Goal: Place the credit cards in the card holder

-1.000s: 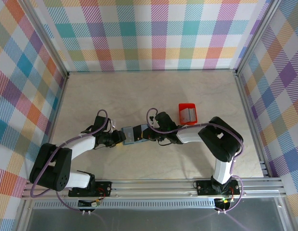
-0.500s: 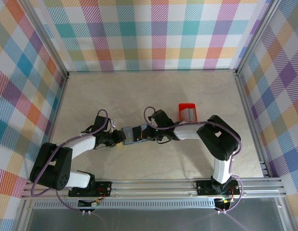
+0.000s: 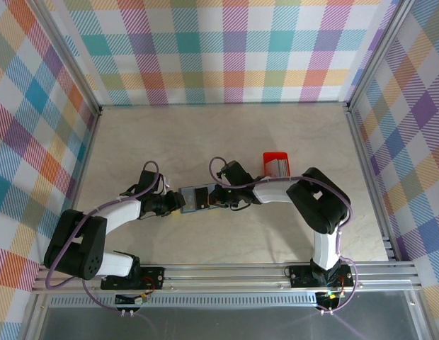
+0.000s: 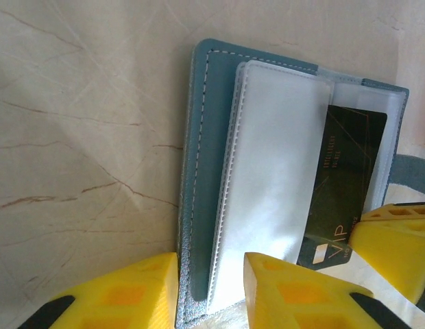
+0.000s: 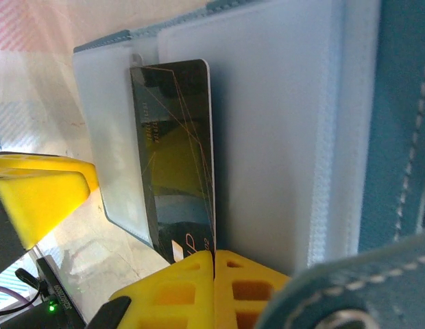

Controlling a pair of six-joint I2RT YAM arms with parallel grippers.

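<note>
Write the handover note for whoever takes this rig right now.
Grippers: left gripper partly open at the edge of the open card holder; right gripper shut on a dark card, its far end at one of the holder's clear pockets.
Done: holder open, this card lined up, not clearly seated.
Left: push this card in, then fetch the grey cards from the red tray near the right arm.

A beige marbled table (image 3: 170,142) carries the card holder (image 3: 194,199) and red tray (image 3: 277,166).

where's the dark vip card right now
In the left wrist view the dark card lies over the card holder's right-hand pocket, its near end pinched by the right gripper.
</note>
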